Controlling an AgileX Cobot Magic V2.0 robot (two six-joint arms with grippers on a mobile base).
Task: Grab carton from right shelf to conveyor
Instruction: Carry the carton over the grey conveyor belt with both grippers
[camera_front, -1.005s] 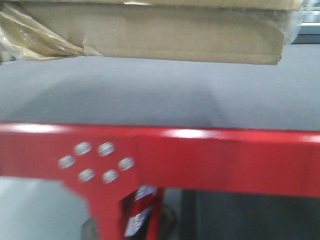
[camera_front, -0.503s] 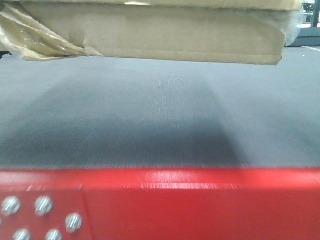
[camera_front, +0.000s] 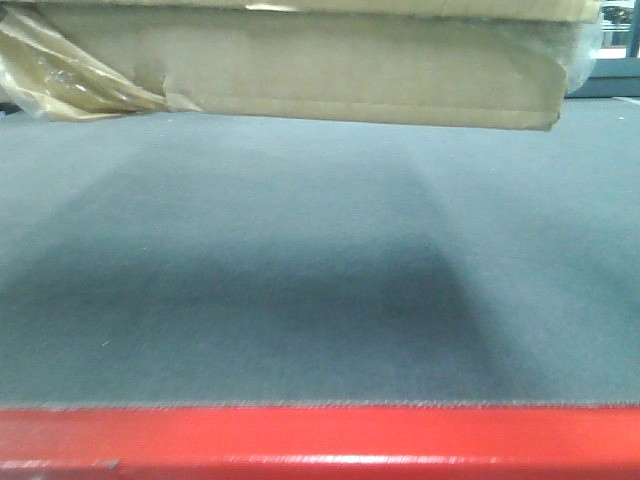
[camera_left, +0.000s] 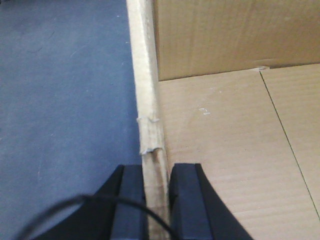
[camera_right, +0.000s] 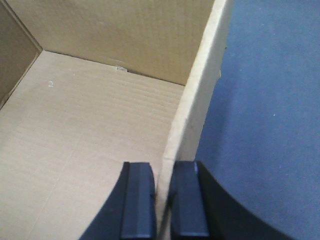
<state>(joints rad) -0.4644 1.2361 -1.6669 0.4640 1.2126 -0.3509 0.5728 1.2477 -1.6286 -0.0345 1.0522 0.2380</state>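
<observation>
The conveyor (camera_front: 300, 200), a dark grey woven belt, has a glossy red border strip (camera_front: 320, 440) in front

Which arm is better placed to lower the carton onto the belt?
Neither alone, slight edge right. Left gripper and right gripper each clamp an opposite wall of the carton over the conveyor. The left's wall is crumpled just ahead of its fingers; the right's looks clean.

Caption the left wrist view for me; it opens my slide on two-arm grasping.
Left claw clamped on a side wall of the open carton, grey conveyor belt alongside.
</observation>
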